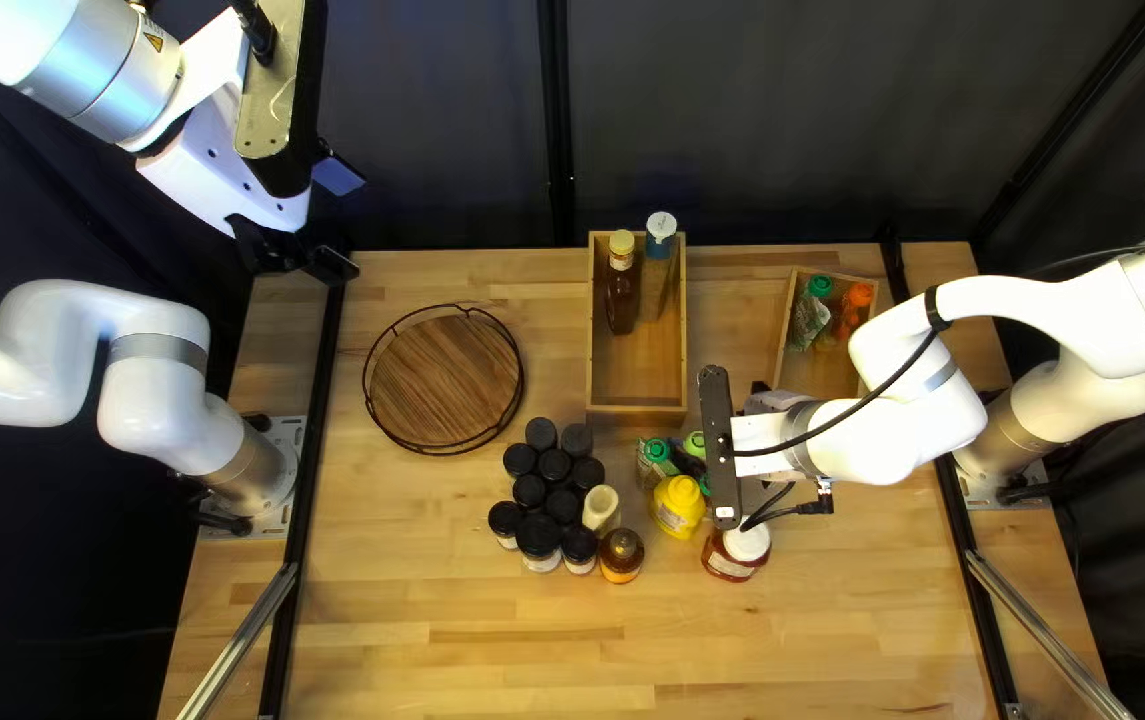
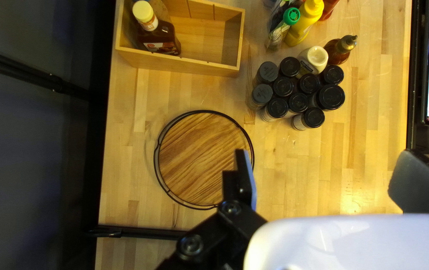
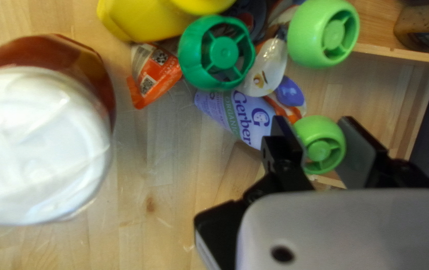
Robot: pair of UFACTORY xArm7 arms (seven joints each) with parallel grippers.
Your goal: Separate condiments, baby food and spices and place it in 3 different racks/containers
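Observation:
At the table's middle in the top left view, my right gripper (image 1: 719, 454) hangs over the baby food pouches; its fingertips are hidden there. In the right wrist view my right gripper (image 3: 321, 142) is shut on a light green cap (image 3: 327, 157), one finger at each side. The cap is that of a Gerber pouch (image 3: 249, 117). High at the back left, my left gripper (image 1: 336, 224) is away from all items; in its wrist view the left gripper (image 2: 324, 172) stands wide open and empty. Black-lidded spice jars (image 1: 554, 464) cluster left of a yellow mustard bottle (image 1: 679, 504).
The long wooden box (image 1: 636, 408) holds two condiment bottles. Another wooden box (image 1: 786, 320) holds a green-capped pouch (image 1: 810, 320) and an orange-capped one (image 1: 852, 310). The round wire-rimmed tray (image 1: 446, 380) is bare. A white-lidded jar (image 1: 736, 550) and an amber bottle (image 1: 622, 555) stand near the cluster.

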